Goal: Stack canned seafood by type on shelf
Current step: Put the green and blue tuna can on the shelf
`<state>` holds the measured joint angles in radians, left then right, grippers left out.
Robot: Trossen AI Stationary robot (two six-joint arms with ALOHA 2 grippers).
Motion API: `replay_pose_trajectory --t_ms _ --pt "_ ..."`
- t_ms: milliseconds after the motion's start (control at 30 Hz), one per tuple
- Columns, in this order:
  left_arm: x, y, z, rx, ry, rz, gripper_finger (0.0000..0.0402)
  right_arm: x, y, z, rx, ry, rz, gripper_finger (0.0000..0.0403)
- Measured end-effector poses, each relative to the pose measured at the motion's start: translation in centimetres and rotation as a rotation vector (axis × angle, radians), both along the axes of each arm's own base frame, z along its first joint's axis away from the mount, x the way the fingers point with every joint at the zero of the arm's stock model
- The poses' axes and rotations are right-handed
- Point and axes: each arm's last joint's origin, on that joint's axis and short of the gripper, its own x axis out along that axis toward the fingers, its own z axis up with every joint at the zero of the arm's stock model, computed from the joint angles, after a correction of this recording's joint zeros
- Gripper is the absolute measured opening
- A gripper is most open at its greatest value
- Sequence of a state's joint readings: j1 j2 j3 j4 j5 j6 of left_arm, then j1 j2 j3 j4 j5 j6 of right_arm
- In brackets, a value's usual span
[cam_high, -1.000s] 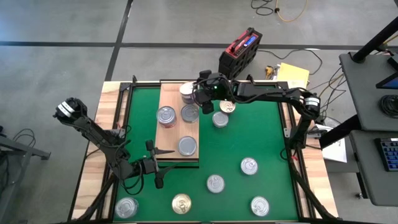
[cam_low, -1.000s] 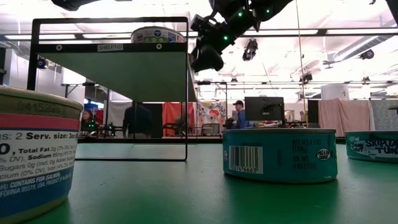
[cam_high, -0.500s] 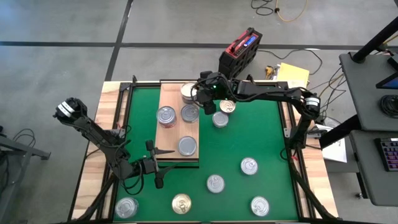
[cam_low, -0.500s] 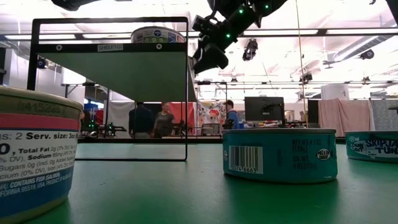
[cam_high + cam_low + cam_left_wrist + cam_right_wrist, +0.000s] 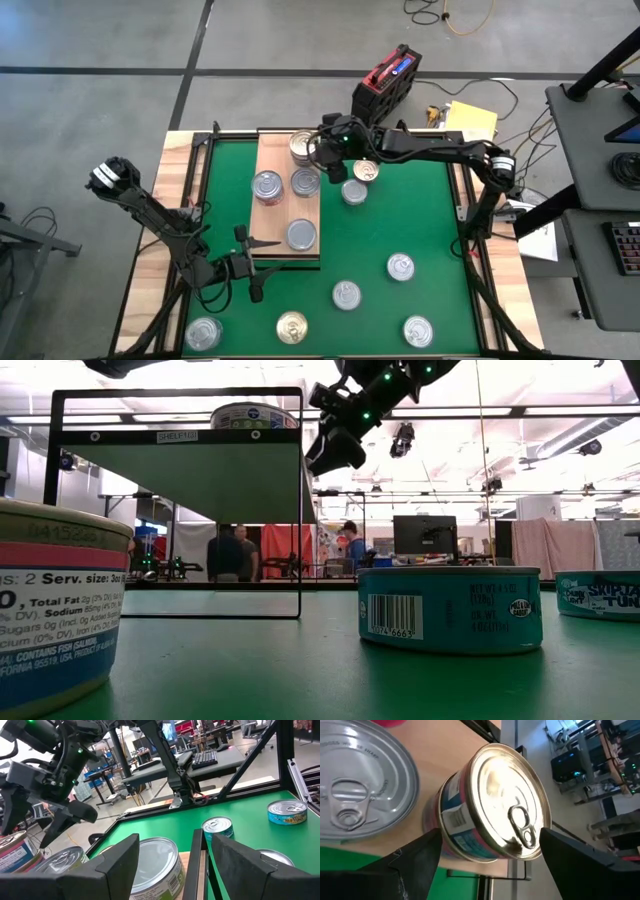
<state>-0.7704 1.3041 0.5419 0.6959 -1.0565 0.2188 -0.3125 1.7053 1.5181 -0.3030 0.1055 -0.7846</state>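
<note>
1. I see the right gripper [image 5: 322,160] raised above the far end of the shelf [image 5: 272,218], its fingers spread wide on either side of a gold-lidded can [image 5: 492,805], gripping it.
2. That gold-lidded can is held on top of another can at the shelf's far right corner, next to a silver-lidded can [image 5: 355,795].
3. I count three more cans on the shelf: two side by side at mid-length [image 5: 267,186] [image 5: 305,182] and one near the front end [image 5: 301,234].
4. The left gripper [image 5: 248,252] waits at the shelf's near left corner, fingers parted and holding nothing.
5. Further cans [image 5: 401,267] lie scattered on the green mat [image 5: 400,215], several along its front edge and two just right of the shelf's far end.
</note>
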Motion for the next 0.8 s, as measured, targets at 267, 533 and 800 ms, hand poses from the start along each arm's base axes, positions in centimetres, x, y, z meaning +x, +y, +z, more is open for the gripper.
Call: replay_pose_trajectory --t_ms 267,533,800 --pt "0.0 0.0 0.0 0.002 0.002 0.000 0.0233 -1.1 1.2 1.7 0.028 -0.019 0.001 0.0301" --pt "0.0 -0.1 0.1 -0.033 -0.014 -0.021 0.0233 -2.4 4.8 2.8 0.212 -0.023 -0.042 0.0266" --pt "0.8 -1.0 0.0 -0.088 -0.017 -0.077 0.0233 -3.1 9.9 1.5 0.260 -0.004 0.056 0.0207"
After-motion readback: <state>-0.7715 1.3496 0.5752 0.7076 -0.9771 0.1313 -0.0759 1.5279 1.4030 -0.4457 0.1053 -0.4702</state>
